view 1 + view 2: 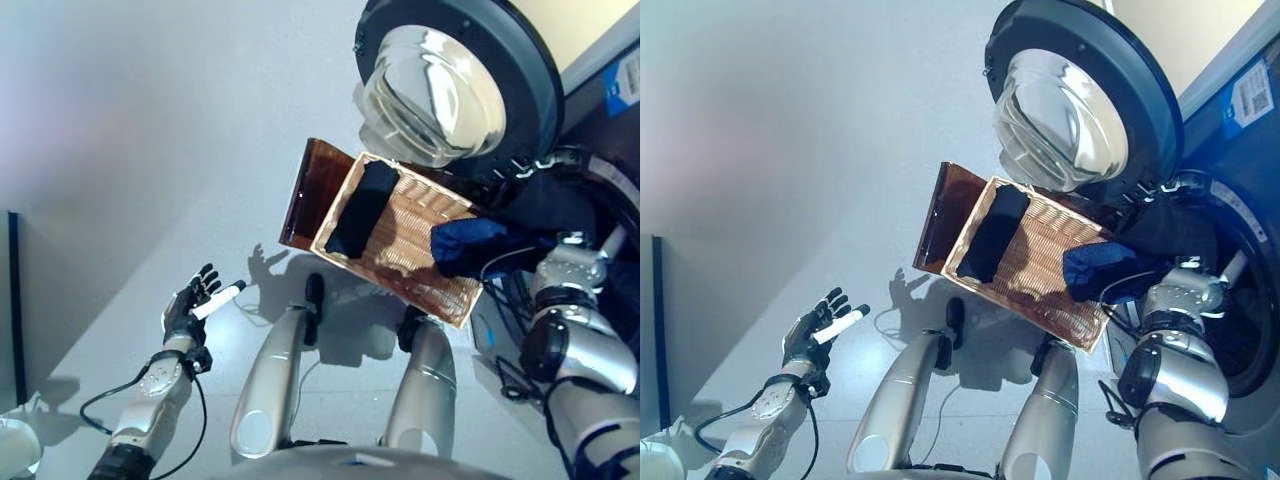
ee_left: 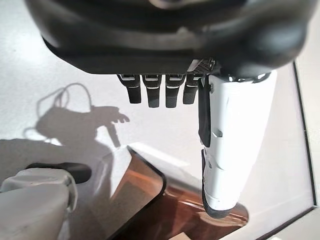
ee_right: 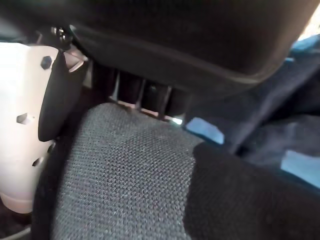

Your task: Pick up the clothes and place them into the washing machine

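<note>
I stand in what looks like a laundry corner of a home or test room: a front-loading washing machine [image 1: 1240, 130] with its round glass door [image 1: 1065, 105] swung open, a woven basket [image 1: 1035, 265] of dark clothes [image 1: 992, 235] on a glossy brown stand beside it.

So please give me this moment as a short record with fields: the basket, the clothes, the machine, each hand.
basket: brown woven rectangular basket on a glossy brown stand, in front of the washing machine
in basket: a black folded garment lying at one end
being carried: a dark blue cloth bunched over the basket's edge at the right hand, beside the machine's opening
machine: dark round door with glass bowl, open
left hand: fingers straight, empty, away from the basket
</note>
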### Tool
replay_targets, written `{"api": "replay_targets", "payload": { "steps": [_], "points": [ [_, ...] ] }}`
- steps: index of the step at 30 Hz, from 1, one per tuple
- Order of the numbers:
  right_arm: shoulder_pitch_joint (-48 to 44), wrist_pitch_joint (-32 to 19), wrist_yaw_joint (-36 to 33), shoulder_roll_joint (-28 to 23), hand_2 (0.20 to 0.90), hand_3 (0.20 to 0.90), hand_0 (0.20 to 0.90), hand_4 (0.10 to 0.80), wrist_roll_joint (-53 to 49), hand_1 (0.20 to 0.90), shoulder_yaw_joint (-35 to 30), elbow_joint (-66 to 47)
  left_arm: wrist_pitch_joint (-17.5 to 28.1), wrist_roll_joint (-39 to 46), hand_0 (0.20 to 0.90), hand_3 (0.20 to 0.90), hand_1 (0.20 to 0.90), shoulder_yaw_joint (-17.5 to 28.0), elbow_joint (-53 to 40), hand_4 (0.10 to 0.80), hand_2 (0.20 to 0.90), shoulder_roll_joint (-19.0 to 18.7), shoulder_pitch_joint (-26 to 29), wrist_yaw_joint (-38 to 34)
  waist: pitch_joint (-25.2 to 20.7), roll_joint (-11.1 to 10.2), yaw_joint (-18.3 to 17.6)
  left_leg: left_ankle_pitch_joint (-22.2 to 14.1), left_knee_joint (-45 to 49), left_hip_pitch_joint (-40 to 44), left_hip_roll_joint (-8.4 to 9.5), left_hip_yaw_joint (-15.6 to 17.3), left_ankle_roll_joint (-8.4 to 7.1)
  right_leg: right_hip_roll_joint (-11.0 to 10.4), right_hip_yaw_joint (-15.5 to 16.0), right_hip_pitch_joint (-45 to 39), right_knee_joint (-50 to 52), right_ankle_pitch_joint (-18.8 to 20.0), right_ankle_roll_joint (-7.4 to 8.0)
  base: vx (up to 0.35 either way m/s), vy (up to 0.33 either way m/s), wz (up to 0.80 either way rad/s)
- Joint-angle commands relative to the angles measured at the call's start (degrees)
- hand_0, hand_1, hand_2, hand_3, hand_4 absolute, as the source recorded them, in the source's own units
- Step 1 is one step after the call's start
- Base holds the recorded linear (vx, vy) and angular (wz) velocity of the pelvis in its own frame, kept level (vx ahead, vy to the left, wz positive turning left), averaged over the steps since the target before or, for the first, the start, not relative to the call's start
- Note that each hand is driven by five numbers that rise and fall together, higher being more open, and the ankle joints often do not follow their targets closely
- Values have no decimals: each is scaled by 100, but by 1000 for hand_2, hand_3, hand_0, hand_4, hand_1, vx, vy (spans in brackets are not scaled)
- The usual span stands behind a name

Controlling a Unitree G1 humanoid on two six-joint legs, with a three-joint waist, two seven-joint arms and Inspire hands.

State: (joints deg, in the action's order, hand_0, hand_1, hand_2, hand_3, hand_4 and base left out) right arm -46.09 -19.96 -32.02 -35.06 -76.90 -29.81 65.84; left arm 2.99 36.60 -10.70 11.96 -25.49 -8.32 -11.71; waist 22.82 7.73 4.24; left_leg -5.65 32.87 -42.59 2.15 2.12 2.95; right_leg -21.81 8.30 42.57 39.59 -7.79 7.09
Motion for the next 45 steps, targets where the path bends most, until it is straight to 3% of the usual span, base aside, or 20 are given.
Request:
{"api": "replay_targets", "payload": {
  "steps": [1, 9, 19, 29, 30, 31, 37, 45],
  "points": [
    [-80, -446, -149, -1091, 200, 200, 200, 300, 301, 200, 84, 60, 405, 23, 900, 900, 900, 284, -377, 800, 900, -276, -371, -120, -457, 192, 9, -126, 71, 75, -495, -399, -810, -161, -614, 69, -124, 310, 227, -1, 7, 10],
    [-175, -343, -646, -1787, 200, 200, 200, 300, 498, 200, -1, 386, 434, 28, 900, 900, 900, 168, -588, 800, 900, -358, -416, -123, -485, 408, -7, -16, -100, 54, -440, -342, -840, -205, -744, 206, -112, 306, 229, -14, 36, 1],
    [-274, -152, -762, -2500, 200, 200, 200, 300, 796, 200, 79, 486, 503, 127, 900, 900, 900, 164, -764, 800, 900, -334, -517, -26, -542, 725, -95, 4, -274, 240, -406, -201, -825, -233, -944, 269, -80, 251, 272, 15, 44, -6],
    [-466, -275, -565, -2571, 200, 200, 200, 300, 850, 200, 354, 337, 497, 171, 900, 900, 900, 57, -724, 800, 900, -375, -475, 43, -511, 727, -185, 14, -389, 447, -434, -109, -832, -222, -971, 172, -99, 252, 300, 6, 1, -3],
    [-456, -278, -560, -2532, 332, 332, 332, 394, 881, 332, 390, 337, 506, 173, 900, 900, 900, 60, -715, 800, 900, -378, -473, 41, -517, 721, -184, 17, -396, 457, -435, -106, -833, -219, -961, 160, -104, 257, 299, 6, -9, -7],
    [-442, -281, -555, -2484, 900, 900, 900, 800, 876, 900, 394, 352, 499, 170, 900, 900, 900, 61, -698, 800, 900, -378, -474, 44, -520, 717, -188, 17, -399, 469, -439, -105, -835, -221, -955, 149, -112, 264, 299, 7, -7, -3],
    [-377, -214, -356, -2116, 900, 900, 900, 800, 737, 900, 514, 405, 469, 217, 900, 900, 900, 134, -595, 800, 900, -391, -458, 26, -515, 658, -211, 31, -447, 522, -468, -70, -839, -183, -938, 99, -177, 330, 276, 0, 0, 0],
    [-360, -399, -586, -1688, 900, 900, 900, 800, 702, 900, 444, 237, 405, 273, 900, 900, 900, 120, -551, 800, 900, -372, -537, 23, -515, 609, -191, 36, -472, 556, -450, -68, -817, -159, -902, -5, -311, 412, 283, 0, 0, 0]
  ]
}}
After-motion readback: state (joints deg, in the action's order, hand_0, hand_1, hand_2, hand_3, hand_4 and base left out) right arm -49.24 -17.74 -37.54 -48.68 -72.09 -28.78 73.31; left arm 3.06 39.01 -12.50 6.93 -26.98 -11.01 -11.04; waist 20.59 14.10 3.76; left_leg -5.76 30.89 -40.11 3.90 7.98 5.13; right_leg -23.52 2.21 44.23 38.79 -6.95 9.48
